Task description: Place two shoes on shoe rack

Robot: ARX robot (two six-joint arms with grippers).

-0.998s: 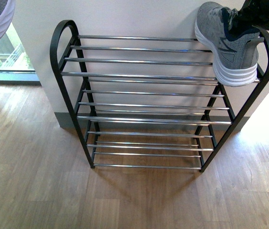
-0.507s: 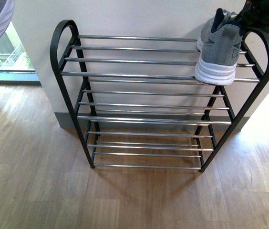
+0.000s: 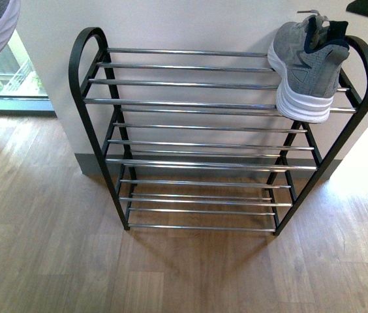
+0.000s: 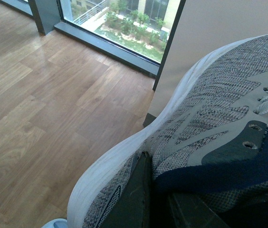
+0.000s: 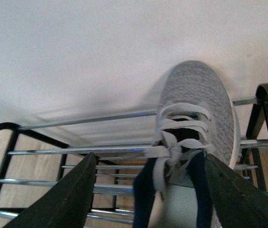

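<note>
Grey sneaker point(image 3: 305, 68) rests on the top shelf of the shoe rack point(image 3: 87, 45), at its right end, and is the only shoe seen there. Right tool point(image 5: 149, 159) hangs wide open above it, gripping nothing. Left tool point(image 4: 160, 190) is clamped on the second sneaker point(image 4: 196, 109), left of the rack. Risk: the heel seems to overhang the front rod, so a knock to the rack could tip the sneaker off.

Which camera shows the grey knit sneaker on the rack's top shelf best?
Front view: the whole grey knit sneaker shows, resting atop the black-framed chrome-rod shoe rack. Right wrist view sees its laces and toe from above, blurred. Left wrist view shows only the other sneaker.
</note>
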